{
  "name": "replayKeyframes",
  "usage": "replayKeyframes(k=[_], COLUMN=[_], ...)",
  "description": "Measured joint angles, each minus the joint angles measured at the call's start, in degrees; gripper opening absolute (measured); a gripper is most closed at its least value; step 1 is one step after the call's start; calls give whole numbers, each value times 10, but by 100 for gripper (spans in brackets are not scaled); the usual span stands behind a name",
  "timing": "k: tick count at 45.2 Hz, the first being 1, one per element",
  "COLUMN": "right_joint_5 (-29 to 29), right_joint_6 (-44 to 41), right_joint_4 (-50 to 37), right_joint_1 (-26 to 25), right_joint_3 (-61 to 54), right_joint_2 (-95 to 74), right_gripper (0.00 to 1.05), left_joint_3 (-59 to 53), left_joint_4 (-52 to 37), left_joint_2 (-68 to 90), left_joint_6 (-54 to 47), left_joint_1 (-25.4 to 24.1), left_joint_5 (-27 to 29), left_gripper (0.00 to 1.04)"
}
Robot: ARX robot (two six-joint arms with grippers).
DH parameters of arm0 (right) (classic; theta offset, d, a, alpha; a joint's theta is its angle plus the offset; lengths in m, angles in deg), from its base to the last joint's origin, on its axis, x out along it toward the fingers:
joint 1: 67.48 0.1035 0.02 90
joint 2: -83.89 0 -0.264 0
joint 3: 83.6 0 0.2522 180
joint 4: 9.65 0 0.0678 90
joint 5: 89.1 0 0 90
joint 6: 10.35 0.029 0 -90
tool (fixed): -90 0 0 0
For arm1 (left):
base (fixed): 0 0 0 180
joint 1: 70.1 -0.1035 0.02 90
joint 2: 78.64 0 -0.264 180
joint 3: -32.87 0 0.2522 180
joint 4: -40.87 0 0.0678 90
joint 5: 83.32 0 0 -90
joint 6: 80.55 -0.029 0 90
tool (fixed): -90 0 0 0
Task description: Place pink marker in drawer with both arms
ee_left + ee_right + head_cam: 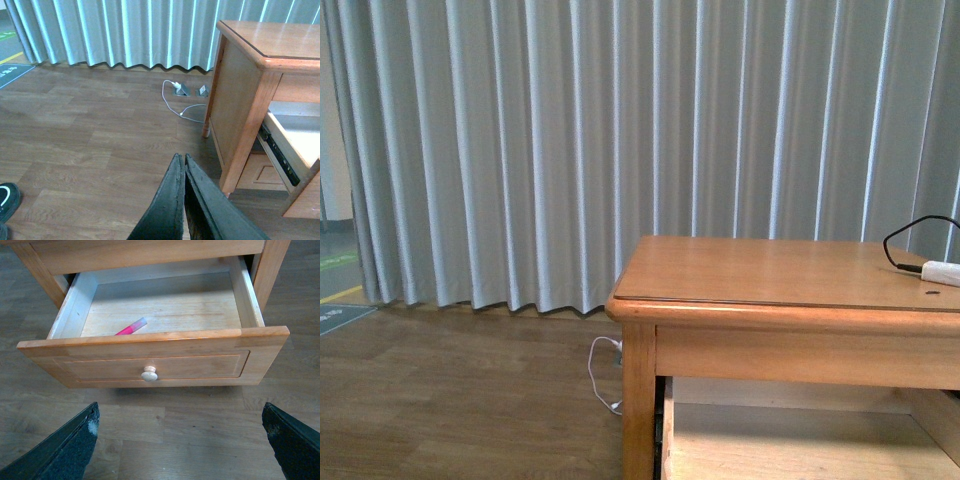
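We see the pink marker [131,327] lying inside the open drawer [200,365], near its front wall. Our right pincer [180,410] is spread and our left pincer [182,157] is pressed together. We judge an off-centre push could jam the drawer.

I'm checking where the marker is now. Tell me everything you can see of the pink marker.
The pink marker is a bright pink, plastic-looking pen with a pale end. It lies flat on the bare wooden floor of the open drawer, slanted to the front panel, which hides its other end. Nothing else is seen touching it.
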Motion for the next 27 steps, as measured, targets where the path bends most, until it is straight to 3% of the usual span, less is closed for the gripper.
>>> replayKeyframes(k=[4, 9, 27], right_joint_5=[0, 0, -1], right_joint_6=[0, 0, 0], right_joint_4=[0, 0, 0], right_joint_1=[0, 0, 0], right_joint_3=[0, 0, 0], right_joint_2=[0, 0, 0], right_gripper=[96, 96, 96], left_joint_3=[-10, -18, -42], left_joint_4=[15, 30, 74], left_joint_2=[-24, -49, -134], left_joint_6=[-1, 0, -1], left_joint_1=[-32, -62, -66], left_joint_5=[-45, -58, -63], left_gripper=[4, 4, 4])
